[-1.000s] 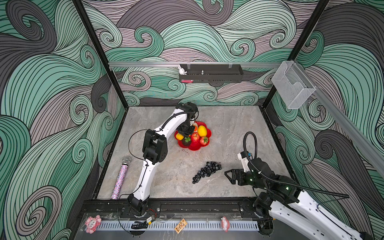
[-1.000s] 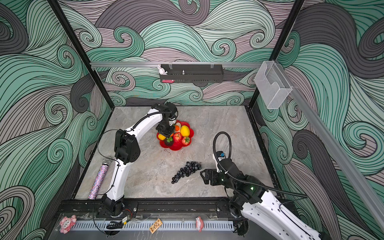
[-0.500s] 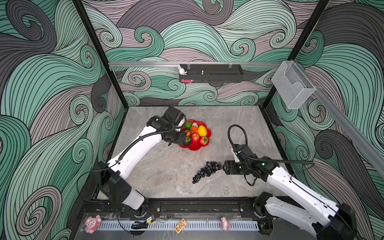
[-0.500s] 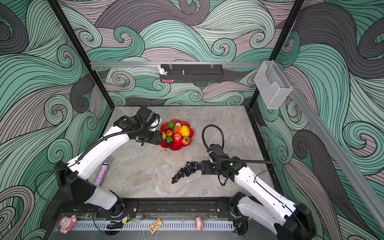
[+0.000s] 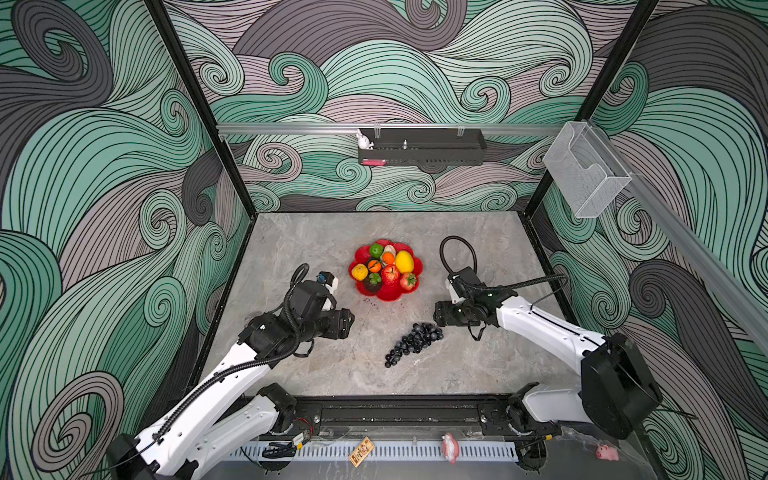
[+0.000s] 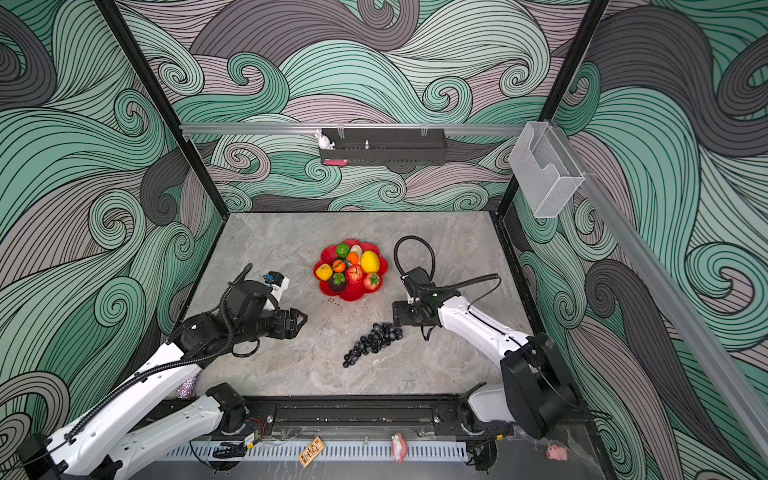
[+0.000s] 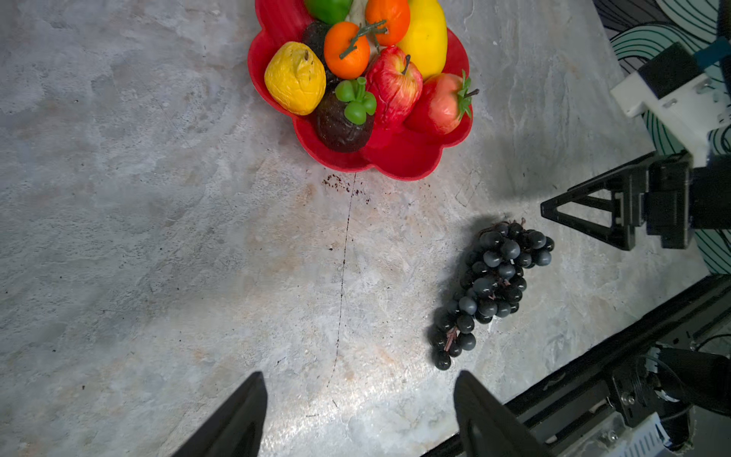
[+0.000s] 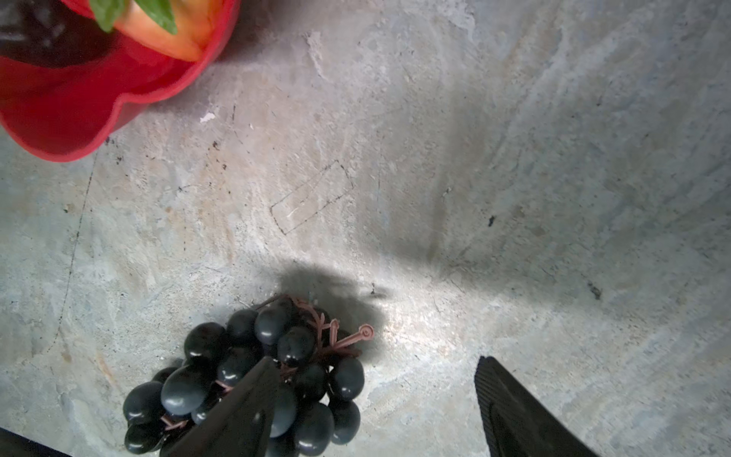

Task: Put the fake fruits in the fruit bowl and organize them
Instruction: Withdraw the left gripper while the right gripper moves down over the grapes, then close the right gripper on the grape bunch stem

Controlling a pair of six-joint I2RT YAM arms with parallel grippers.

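At five o'clock from the filled fruit bowl, only the grape bunch lies outside; left claw and right claw gape wide, empty.

Laden fruit bowl, grape bunch lying outside it

My white-and-black left arm reaches forward and inward, wrist tilted down. My black two-fingered left gripper has its jaws spread wide, empty. My white-and-black right arm reaches inward from the opposite side, my black right gripper likewise parted, clasping nothing.
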